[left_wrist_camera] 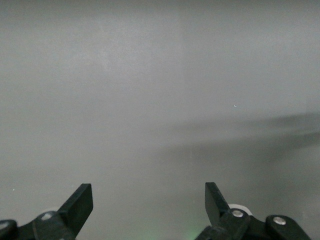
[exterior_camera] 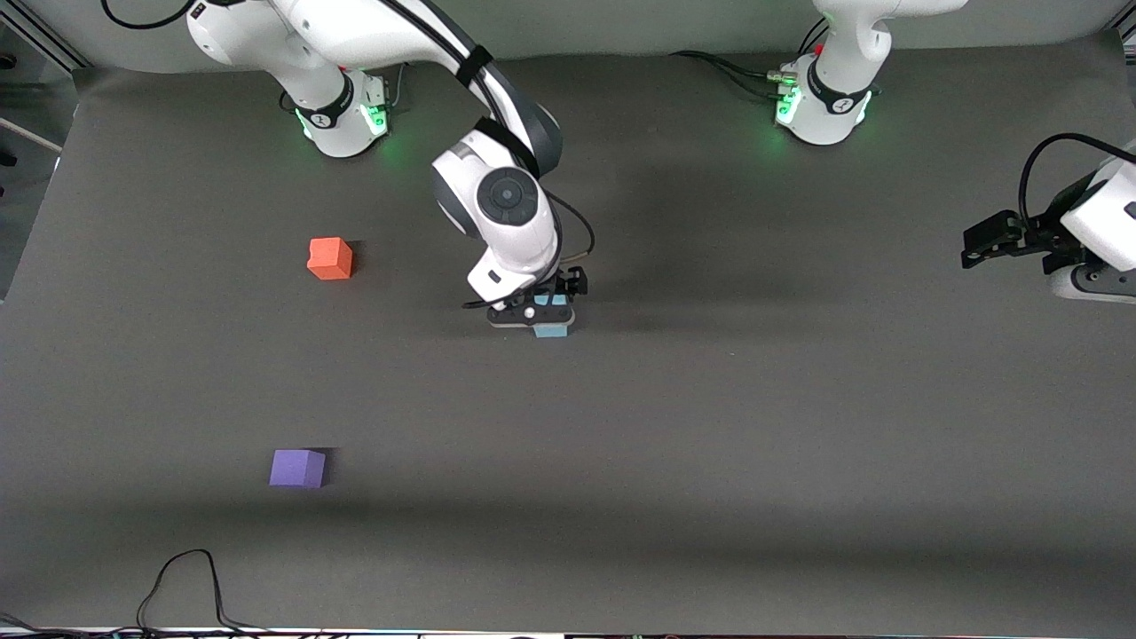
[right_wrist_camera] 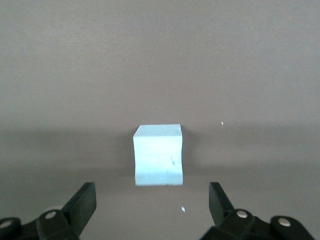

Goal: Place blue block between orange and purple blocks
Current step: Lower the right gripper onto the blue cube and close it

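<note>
The right gripper [exterior_camera: 543,312] hung low over the blue block [exterior_camera: 552,327] near the middle of the table [exterior_camera: 710,426], its arm reaching out from the base at the top of the front view. In the right wrist view its two dark fingers [right_wrist_camera: 82,202] stood spread wide, one to each side of the blue block [right_wrist_camera: 158,155], with clear gaps between pads and foam; nothing was gripped. The cube sat flat on the grey mat, a faint mark on one face.

The orange block [exterior_camera: 330,258] lay toward the right arm's end of the table, well apart from the blue one and a little farther from the front camera. The purple block [exterior_camera: 298,468] lay nearer to the front camera than the orange one, at the same end of the table, with bare mat between the two.

The left gripper [exterior_camera: 985,244] waited over the left arm's end of the table, well apart from all three cubes. The left wrist view showed its fingers [left_wrist_camera: 80,202] parted wide over plain mat, holding nothing.
</note>
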Available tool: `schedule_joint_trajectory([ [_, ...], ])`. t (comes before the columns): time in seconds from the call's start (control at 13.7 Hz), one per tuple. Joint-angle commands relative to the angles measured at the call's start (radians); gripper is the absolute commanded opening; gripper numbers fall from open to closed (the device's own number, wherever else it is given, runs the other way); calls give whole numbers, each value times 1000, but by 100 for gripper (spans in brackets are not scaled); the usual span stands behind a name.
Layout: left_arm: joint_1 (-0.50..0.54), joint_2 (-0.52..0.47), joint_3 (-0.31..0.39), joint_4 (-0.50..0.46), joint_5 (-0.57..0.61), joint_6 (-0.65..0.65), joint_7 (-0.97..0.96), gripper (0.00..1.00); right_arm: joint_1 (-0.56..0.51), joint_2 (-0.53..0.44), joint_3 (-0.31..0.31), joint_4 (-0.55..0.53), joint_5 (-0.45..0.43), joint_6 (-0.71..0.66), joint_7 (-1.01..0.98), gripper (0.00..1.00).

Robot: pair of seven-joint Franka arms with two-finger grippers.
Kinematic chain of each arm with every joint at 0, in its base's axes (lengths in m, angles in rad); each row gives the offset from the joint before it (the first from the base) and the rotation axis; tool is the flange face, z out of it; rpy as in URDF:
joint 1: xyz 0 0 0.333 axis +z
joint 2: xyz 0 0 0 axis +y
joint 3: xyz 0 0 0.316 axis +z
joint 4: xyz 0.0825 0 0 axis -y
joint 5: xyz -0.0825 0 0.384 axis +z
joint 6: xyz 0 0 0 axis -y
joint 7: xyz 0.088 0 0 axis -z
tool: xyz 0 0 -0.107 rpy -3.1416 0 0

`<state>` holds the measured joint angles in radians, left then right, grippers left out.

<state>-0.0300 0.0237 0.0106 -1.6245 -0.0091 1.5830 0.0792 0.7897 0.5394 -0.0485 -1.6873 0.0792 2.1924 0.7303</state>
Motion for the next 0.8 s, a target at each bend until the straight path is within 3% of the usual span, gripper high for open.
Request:
schedule_joint_trajectory([
  [0.0, 8, -7, -21, 12, 11, -14, 13, 100, 8, 65, -8, 1, 8, 71, -9, 100],
  [0.36, 7, -7, -21, 12, 14, -2, 14, 100, 8, 140, -7, -31, 10, 219, 40, 100],
  [0.73, -7, -5, -15, 12, 15, 3, 14, 100, 20, 155, -5, -34, 27, 224, 102, 100],
])
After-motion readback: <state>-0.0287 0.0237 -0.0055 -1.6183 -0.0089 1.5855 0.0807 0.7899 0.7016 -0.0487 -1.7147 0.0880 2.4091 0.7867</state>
